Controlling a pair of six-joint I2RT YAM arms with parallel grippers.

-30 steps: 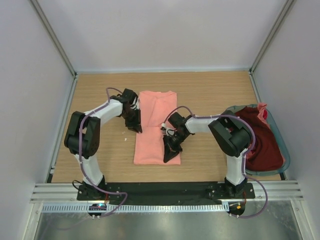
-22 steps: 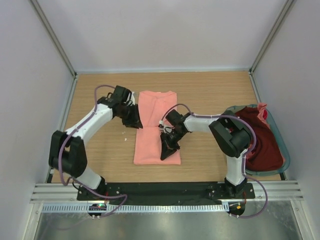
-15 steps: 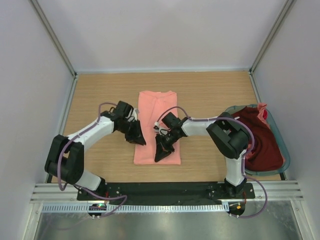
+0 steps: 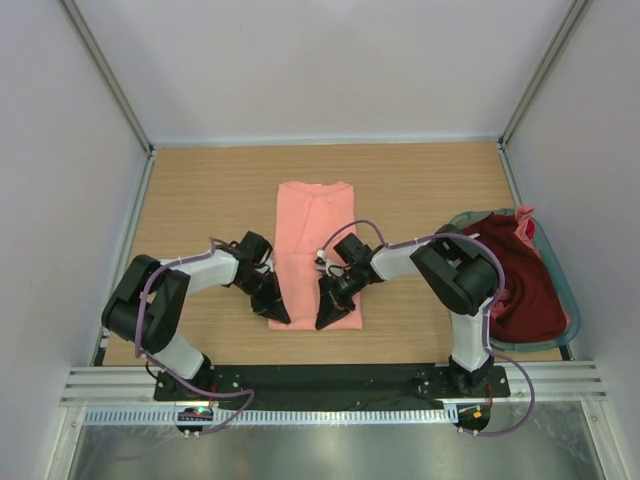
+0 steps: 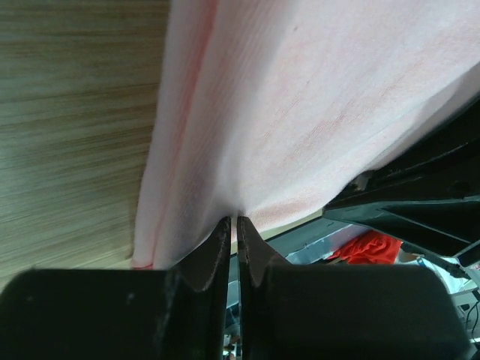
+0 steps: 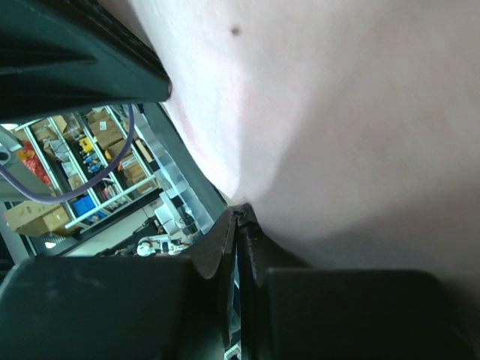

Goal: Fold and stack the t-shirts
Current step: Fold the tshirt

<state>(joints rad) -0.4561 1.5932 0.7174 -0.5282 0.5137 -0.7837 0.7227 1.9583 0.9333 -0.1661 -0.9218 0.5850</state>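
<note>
Soft salmon t-shirt (image 4: 312, 230): long folded rectangle on woodgrain tabletop (image 4: 200, 190). Near hem touched by left pincer (image 4: 282, 316); right pincer (image 4: 323, 321) too.

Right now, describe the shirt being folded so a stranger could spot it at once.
On the wooden table, look to its middle. The pink shirt lies there as a long flat strip, its near edge touched by the left end effector and right end effector. Unlike the maroon shirt heaped in the basket at the right, it lies flat on the wood.
</note>
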